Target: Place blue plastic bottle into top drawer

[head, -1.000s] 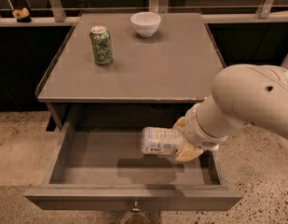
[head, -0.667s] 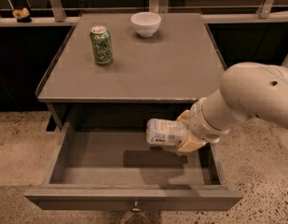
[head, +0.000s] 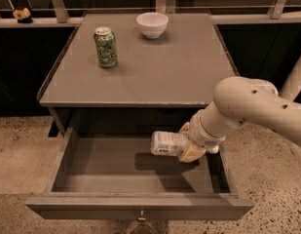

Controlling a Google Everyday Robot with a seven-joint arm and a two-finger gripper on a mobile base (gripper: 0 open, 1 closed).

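The top drawer (head: pixel 140 204) is pulled open below the grey table top, its flat front panel with a small metal knob nearest the camera. My gripper (head: pixel 185 143) is over the drawer's right half, shut on the blue plastic bottle (head: pixel 167 143). The bottle lies on its side in the gripper, pointing left, held above the drawer floor and casting a shadow there. The white arm comes in from the right.
A green drink can (head: pixel 105 47) stands at the table's left rear and a white bowl (head: pixel 152 24) at the rear centre. A railing runs behind the table. The floor around it is speckled stone.
The gripper and the bottle have shifted downward over the drawer. The can, the bowl and the drawer have not moved.
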